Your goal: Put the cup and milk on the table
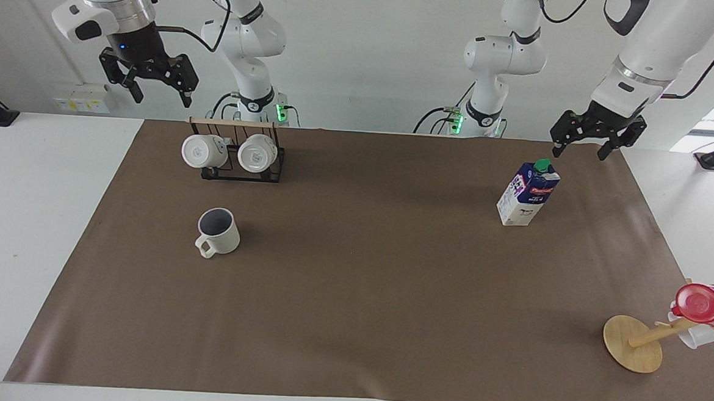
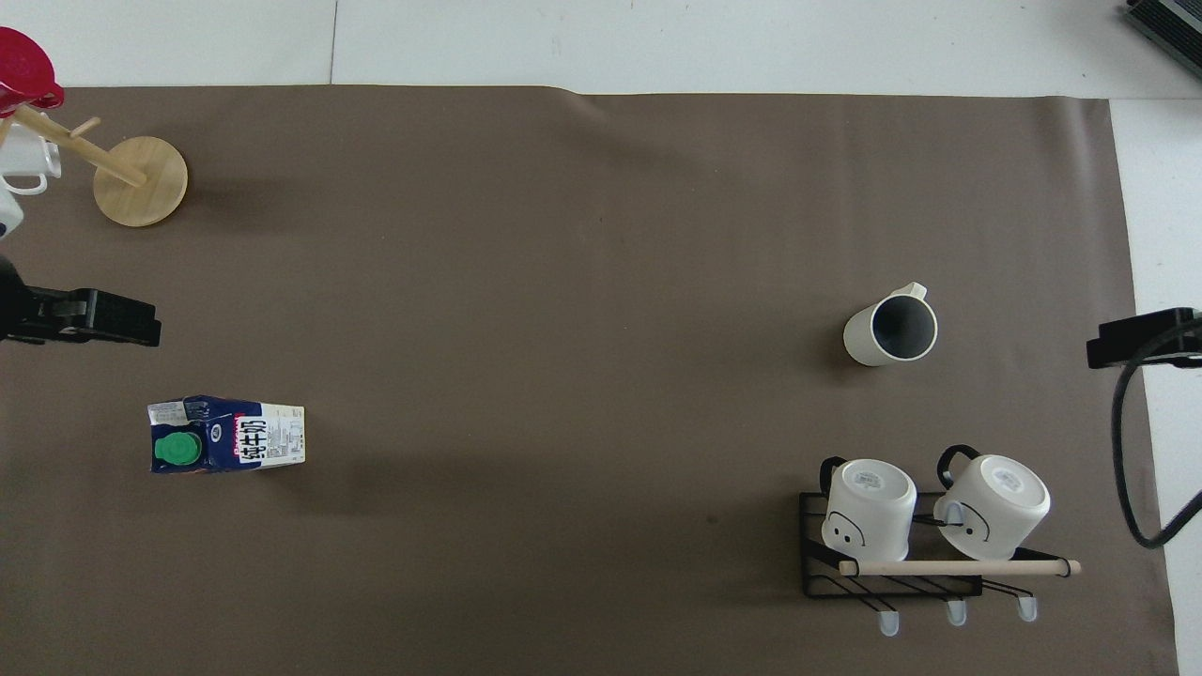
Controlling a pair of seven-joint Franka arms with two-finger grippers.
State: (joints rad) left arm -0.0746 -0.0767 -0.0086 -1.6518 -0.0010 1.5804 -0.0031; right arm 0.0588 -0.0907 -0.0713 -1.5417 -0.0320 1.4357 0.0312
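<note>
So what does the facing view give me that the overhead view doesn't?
Only facing: more of both arms, the left gripper and right gripper open, raised and empty.
Only overhead: the printed top of the milk and down inside the cup.
Both: cup and milk upright on the table, the black rack with two mugs, the wooden tree.

red cup (image 2: 23, 66) and both end effectors cut by overhead edges.
</note>
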